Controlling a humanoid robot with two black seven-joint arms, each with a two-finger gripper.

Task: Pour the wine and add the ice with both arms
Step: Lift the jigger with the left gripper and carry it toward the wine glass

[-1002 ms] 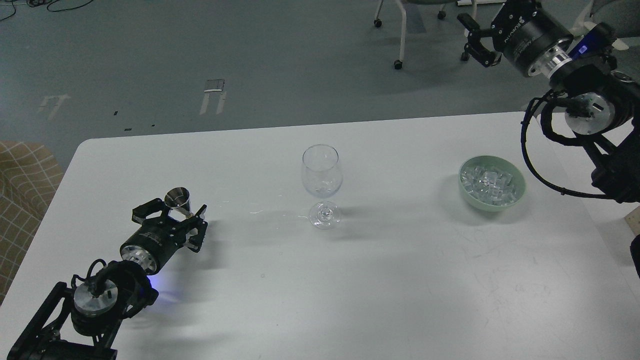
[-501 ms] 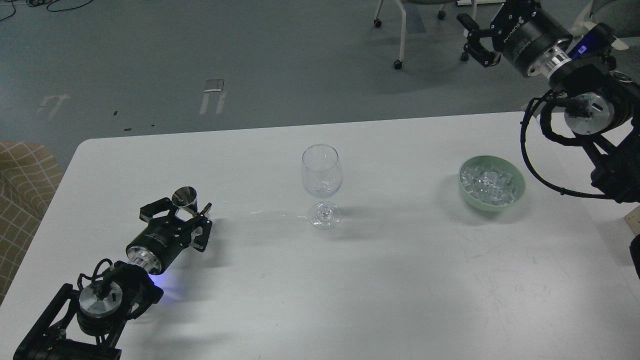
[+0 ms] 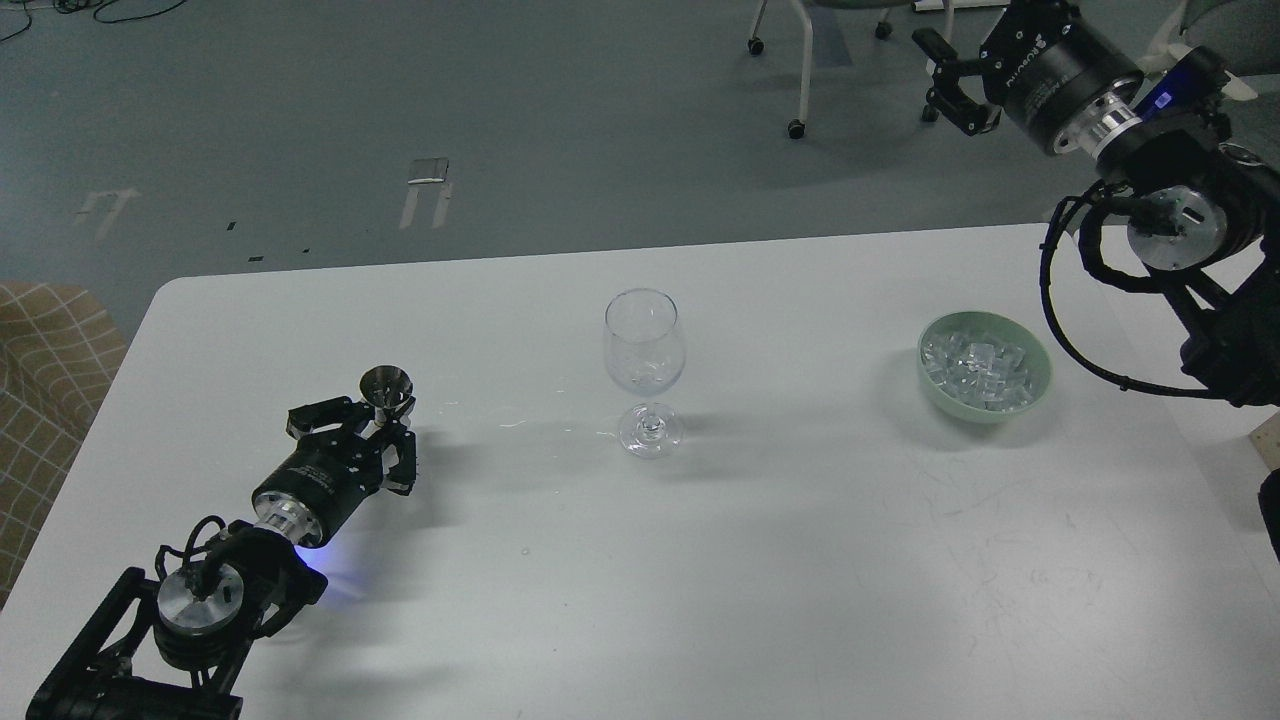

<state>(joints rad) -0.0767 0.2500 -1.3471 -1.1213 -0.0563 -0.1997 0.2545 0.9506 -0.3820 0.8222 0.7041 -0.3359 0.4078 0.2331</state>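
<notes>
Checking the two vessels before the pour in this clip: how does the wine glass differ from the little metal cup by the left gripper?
The wine glass is clear and tall on a stem; the metal cup is shiny, opaque, cone-shaped and much smaller. The glass stands free at the middle of the table; the cup sits at the fingers of the left gripper, at the left. Both are upright with mouths up.

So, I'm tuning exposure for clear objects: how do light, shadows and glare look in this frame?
Head view: sharp, evenly lit; the white table isn't blown out. The clear stemmed wine glass and pale green bowl of glassy ice cubes throw soft shadows. A blue glow spots the table beside the left arm's wrist. Floor dim.
</notes>
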